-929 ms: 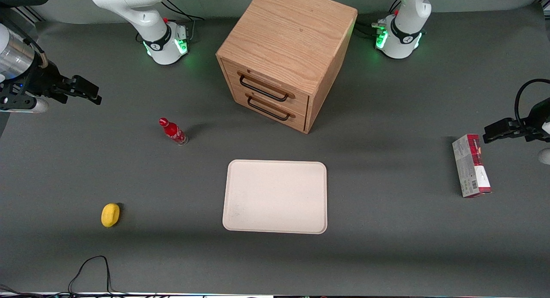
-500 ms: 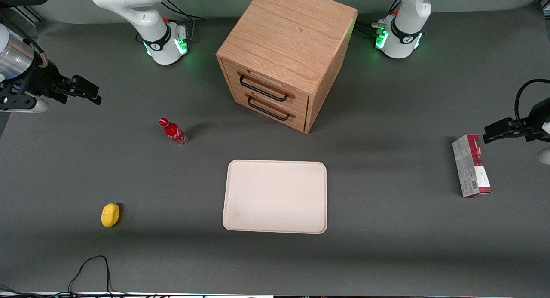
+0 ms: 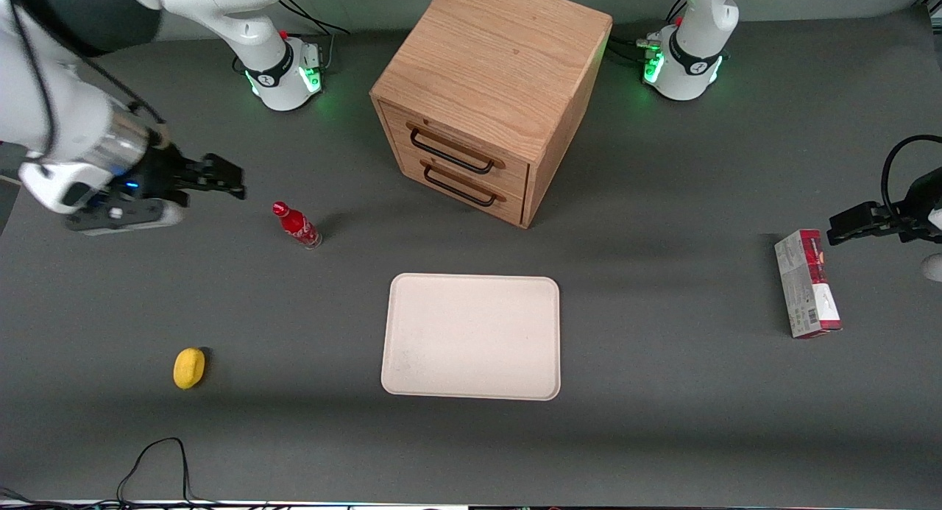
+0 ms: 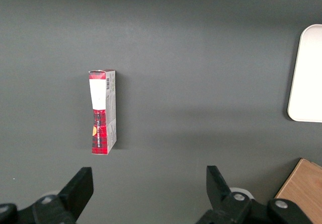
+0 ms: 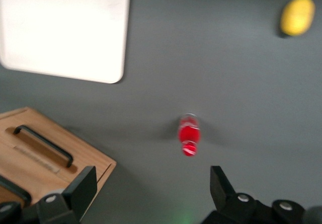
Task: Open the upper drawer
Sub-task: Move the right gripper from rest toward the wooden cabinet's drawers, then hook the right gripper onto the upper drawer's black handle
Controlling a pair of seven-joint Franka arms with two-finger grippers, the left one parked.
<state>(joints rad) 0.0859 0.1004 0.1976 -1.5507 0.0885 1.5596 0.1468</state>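
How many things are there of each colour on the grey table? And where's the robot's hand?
Wood-coloured: 1, the cabinet, its upper drawer shut
Red: 2, bottle and box
Yellow: 1, lemon-like fruit
Cream: 1, tray
Total: 5
The gripper is open, above the table beside the bottle.

The working arm (image 3: 66, 120) has glossy white shells, then a silver metal collar ahead of a black wrist block with a small blue light. Its gripper (image 3: 234, 179) ends in black angular fingers (image 5: 83, 186), spread apart, each base carrying a round silver screw.
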